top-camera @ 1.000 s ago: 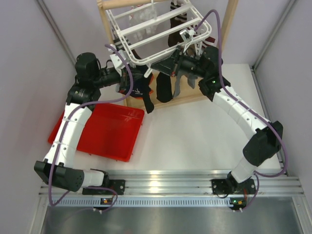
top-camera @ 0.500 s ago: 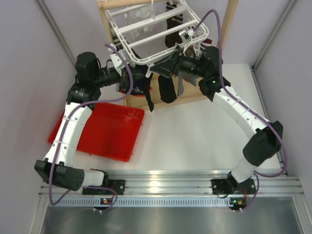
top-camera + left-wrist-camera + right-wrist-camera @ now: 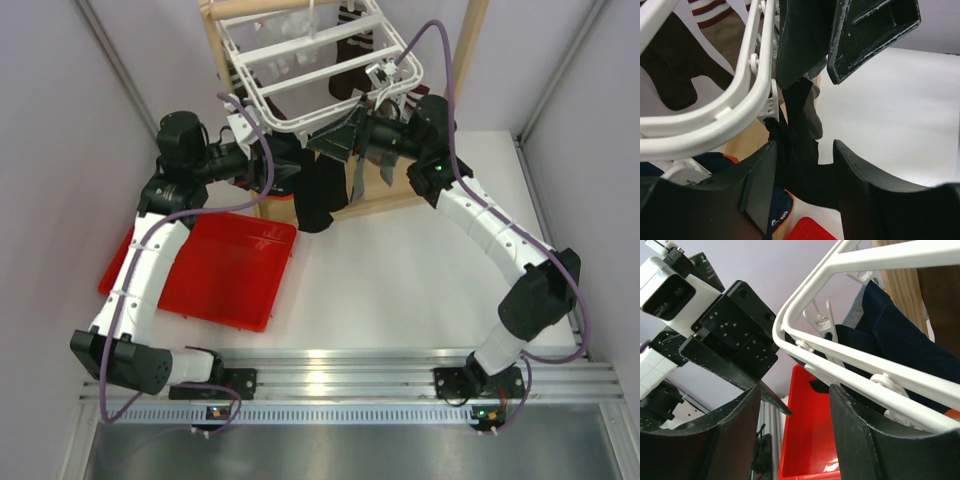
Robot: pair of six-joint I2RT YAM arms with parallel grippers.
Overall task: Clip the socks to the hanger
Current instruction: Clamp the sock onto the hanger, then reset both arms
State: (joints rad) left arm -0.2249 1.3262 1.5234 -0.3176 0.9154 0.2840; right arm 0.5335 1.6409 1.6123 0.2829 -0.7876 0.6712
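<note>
So, nearest you on the desk (image 3: 400,290) sits the red tray (image 3: 225,270). Beyond it, both arms reach in under the near rim of the white hanger (image 3: 700,127).

The left tool (image 3: 804,147) has its 2 fingers well apart. The black sock (image 3: 797,115) hangs down through the gap between them, brushing the left finger and reaching across to the right one, but nothing is pinched. The right tool (image 3: 795,390) is likewise spread wide and holds nothing; in its wrist view you see mostly the red tray through the gap.

The sock's top runs up against the rim, just beside a small white clip (image 3: 772,102). You cannot tell from these views whether that clip has bitten the fabric.

By my reading, you are at the clipping of this 1 sock. Neither tool grips it and it hangs from the rim, so it is likely seated. The next move calls for drawing the left tool back without dragging the sock off the rim.

Just under the rim hangs the navy fabric (image 3: 900,345). Farther off, a brown sock with a striped cuff (image 3: 675,75) hangs from the hanger, and the wooden frame (image 3: 470,45) stands behind.
</note>
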